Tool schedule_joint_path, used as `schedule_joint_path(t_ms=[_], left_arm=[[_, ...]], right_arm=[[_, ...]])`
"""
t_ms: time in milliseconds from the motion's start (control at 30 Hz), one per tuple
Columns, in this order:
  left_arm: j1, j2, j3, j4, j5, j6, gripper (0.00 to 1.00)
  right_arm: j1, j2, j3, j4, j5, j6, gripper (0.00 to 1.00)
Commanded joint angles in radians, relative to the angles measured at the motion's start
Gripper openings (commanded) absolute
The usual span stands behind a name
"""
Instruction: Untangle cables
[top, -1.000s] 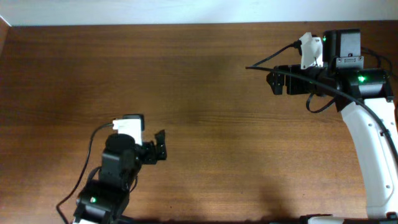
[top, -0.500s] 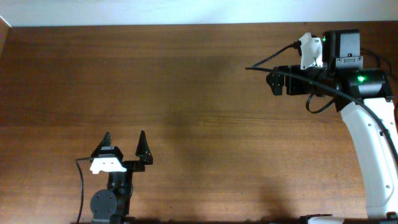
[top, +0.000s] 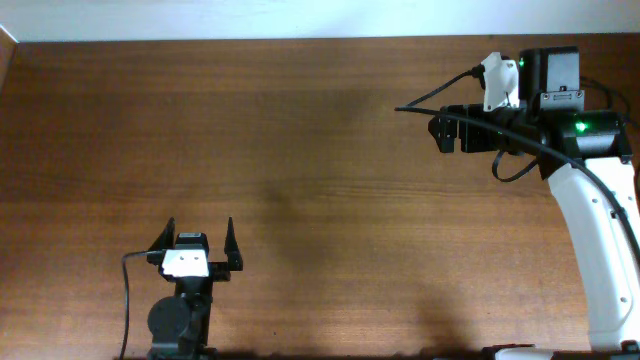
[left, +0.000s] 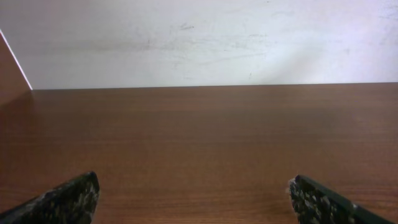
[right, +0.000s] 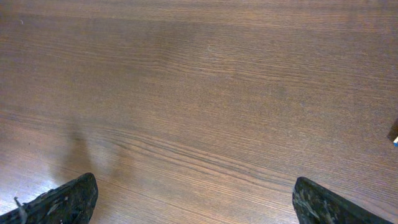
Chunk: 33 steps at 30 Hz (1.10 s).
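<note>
Black cables show in the overhead view; they are on both arms. My left gripper (top: 199, 229) stands open near the table's front edge at the left, pointing toward the far wall. In the left wrist view its gripper (left: 191, 184) has only bare wood between the fingertips (left: 79, 190). My right gripper (top: 441, 133) hangs at the back right, pointing left. The right wrist view shows that gripper (right: 194, 183) open over bare wood grain, with nothing held.
The brown wooden table (top: 320, 180) ends at a white wall (left: 205, 37) at the back. Thick black wires (top: 515, 160) loop off the right arm and belong to it. A small dark object (right: 394, 133) pokes in at the right wrist view's edge.
The left arm has swung from pointing right to pointing at the far wall and drawn back toward the front edge. Its gripper stays open. The right arm has not moved.
</note>
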Motion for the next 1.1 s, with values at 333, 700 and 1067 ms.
schedule_joint_path(t_ms=[333,700,1067], left_arm=[[0.005,-0.007,-0.003,-0.006,0.014,0.016,0.99],[0.005,-0.007,-0.003,-0.006,0.015,0.016,0.99],[0.005,-0.007,-0.003,-0.006,0.014,0.016,0.99]], right_arm=[[0.004,0.009,-0.002,0.005,0.008,-0.015,0.99],[0.031,-0.344,-0.575,0.568,0.016,-0.007,0.99],[0.031,-1.018,-1.399,1.361,0.017,-0.007,0.99]])
